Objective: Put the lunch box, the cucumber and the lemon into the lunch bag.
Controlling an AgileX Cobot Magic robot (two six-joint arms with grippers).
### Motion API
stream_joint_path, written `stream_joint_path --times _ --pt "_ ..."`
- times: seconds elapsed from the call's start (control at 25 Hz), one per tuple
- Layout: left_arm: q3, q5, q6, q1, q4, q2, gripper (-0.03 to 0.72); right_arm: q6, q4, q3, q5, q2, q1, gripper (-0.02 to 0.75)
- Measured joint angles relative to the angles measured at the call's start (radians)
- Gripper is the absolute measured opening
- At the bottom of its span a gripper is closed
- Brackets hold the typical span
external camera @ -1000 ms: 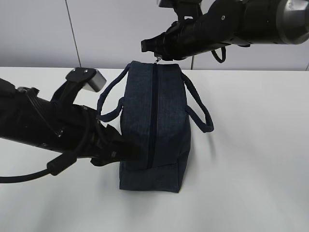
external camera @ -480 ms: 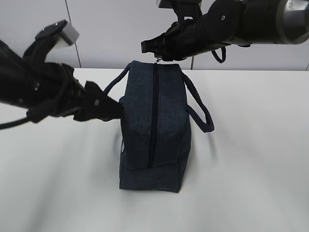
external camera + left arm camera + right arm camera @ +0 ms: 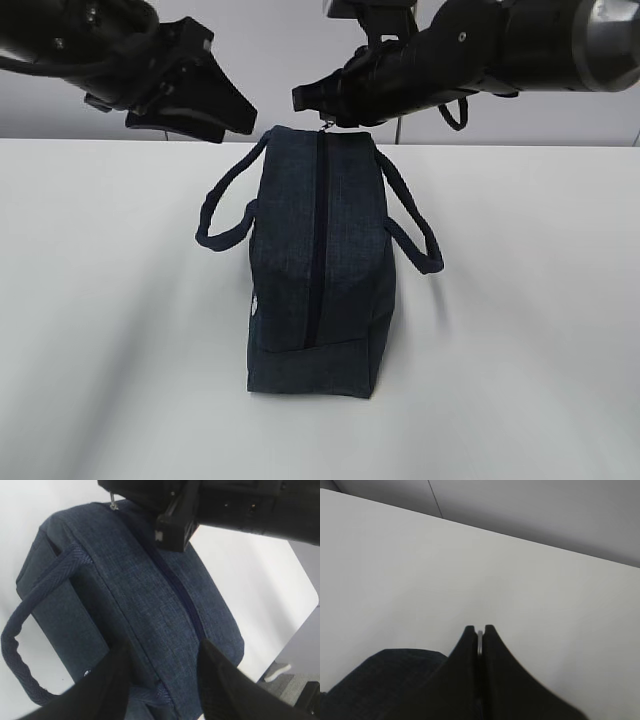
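Since a second ago my left gripper (image 3: 235, 118) has lifted off the bag's (image 3: 320, 270) flank and hangs above its left handle (image 3: 228, 205), fingers (image 3: 220, 680) apart, empty. My right gripper (image 3: 305, 97) stays clamped on the zipper ring (image 3: 480, 642) at the bag's far end, arm reaching in from upper right. The bag stands zipped mid-worktop.
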Motion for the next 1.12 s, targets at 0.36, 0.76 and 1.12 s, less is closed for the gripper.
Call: stream_joint_path --times 0.36,0.76,1.12 --pt "-0.155 0.11 -0.131 0.0 0.098 0.17 0.3 -0.003 0.0 0.0 0.0 0.0 0.0 0.0" --pt "-0.157 0.085 -0.135 -0.016 0.078 0.232 0.3 -0.01 0.0 0.0 0.0 0.0 0.0 0.0" --pt "-0.159 0.065 -0.131 -0.027 0.063 0.232 0.3 -0.023 0.0 0.0 0.0 0.0 0.0 0.0"
